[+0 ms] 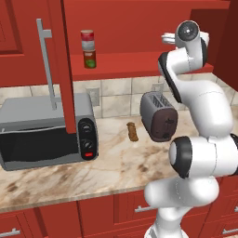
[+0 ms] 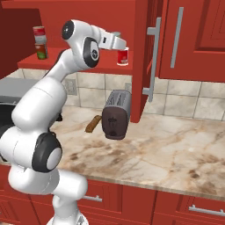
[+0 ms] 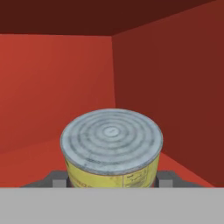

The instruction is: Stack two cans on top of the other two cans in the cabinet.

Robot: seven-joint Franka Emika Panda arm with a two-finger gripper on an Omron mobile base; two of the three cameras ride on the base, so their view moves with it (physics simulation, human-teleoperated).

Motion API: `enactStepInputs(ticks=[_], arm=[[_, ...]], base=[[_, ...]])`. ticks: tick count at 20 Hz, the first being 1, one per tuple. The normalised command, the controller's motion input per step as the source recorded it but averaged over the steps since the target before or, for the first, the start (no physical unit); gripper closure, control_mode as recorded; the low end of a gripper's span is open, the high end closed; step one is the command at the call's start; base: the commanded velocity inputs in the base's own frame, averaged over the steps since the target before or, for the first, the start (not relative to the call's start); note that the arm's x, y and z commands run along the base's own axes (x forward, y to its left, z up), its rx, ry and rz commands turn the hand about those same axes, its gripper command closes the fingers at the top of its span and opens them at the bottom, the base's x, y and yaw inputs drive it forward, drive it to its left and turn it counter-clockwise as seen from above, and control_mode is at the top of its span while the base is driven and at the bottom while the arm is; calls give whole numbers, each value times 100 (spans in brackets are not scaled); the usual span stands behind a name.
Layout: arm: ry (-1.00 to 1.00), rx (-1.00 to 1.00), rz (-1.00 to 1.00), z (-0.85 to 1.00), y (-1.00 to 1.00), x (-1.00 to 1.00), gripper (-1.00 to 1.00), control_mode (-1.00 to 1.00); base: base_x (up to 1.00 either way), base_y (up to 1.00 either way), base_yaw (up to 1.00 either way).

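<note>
Up on the red shelf (image 1: pixel 139 62) of the cabinet (image 2: pixel 145 52), near its left end, a red can (image 1: pixel 87 39) stacked upright on the green can (image 1: pixel 89 58). Toward the shelf's right end, a second red can with a pale lower band (image 2: pixel 123 56), upright, just beside the end effector (image 3: pixel 113 180). Open door (image 1: pixel 62 69) with long grey bar handle (image 1: pixel 46 62) hanging over the microwave (image 1: pixel 46 135), well left of the arm. On the worktop (image 2: pixel 167 149): microwave at the left edge, toaster (image 1: pixel 159 116) near the back wall below the shelf's right part, a small brown item (image 1: pixel 133 132) lying just left of the toaster, apart from it. Nothing between end effector and shelf interior in the hand view; cabinet back and right wall close behind.

Arm raised high from the base, elbow bent, wrist reaching level into the cabinet above the toaster. End effector inside the right part of the cabinet, fingers (image 3: pixel 164 179) on either side of a yellow can (image 3: pixel 111 151) with a ribbed grey lid, closed on it. Whether yellow can rests on the shelf or is lifted: cannot tell.
</note>
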Motion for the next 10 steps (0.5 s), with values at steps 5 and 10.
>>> enactStepInputs(ticks=[5, 10], arm=[[0, 0, 0, 0, -10, 9, 100, -100], [0, 0, 0, -2, -8, 9, 100, -100]], base=[[0, 0, 0], [0, 0, 0]])
